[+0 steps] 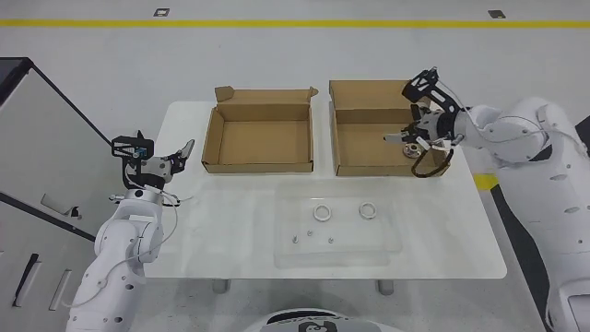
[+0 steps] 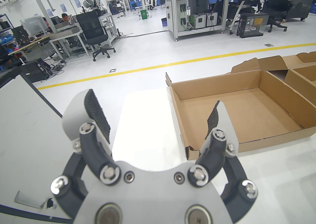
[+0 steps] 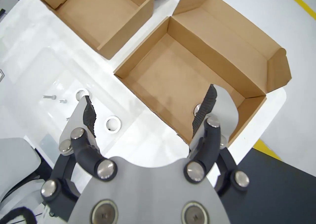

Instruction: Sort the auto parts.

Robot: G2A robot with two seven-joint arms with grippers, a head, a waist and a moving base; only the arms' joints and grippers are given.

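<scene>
In the top view a white table (image 1: 221, 249) carries two open boxes side by side along its far side: the left cardboard box (image 1: 258, 143) and the right cardboard box (image 1: 369, 134). Nearer the robot lies a clear tray (image 1: 369, 244) holding two white rings (image 1: 323, 212) and a few small bolts (image 1: 311, 233). The right gripper (image 1: 417, 138) hangs over the right end of the right cardboard box, just above a loose ring (image 1: 412, 151) on the box floor. The left gripper (image 1: 173, 161) sits at the table's left edge, close beside the left cardboard box.

In the left wrist view the left gripper (image 2: 153, 101) is released, its ridged pads (image 2: 96, 113) spread wide with nothing between them. Beyond them the table (image 2: 143, 121) runs to the left cardboard box (image 2: 237, 113), whose floor is bare. A corner of the right cardboard box (image 2: 303, 69) shows past it.

In the right wrist view the right gripper (image 3: 149, 92) is likewise released and grips nothing. The loose ring (image 3: 197, 109) lies inside the right cardboard box (image 3: 177, 71) near its front wall, partly hidden behind one finger. The white rings (image 3: 112, 124) and small bolts (image 3: 49, 97) rest in the clear tray (image 3: 56, 71), and the left cardboard box (image 3: 98, 10) stands beside the right one.
</scene>
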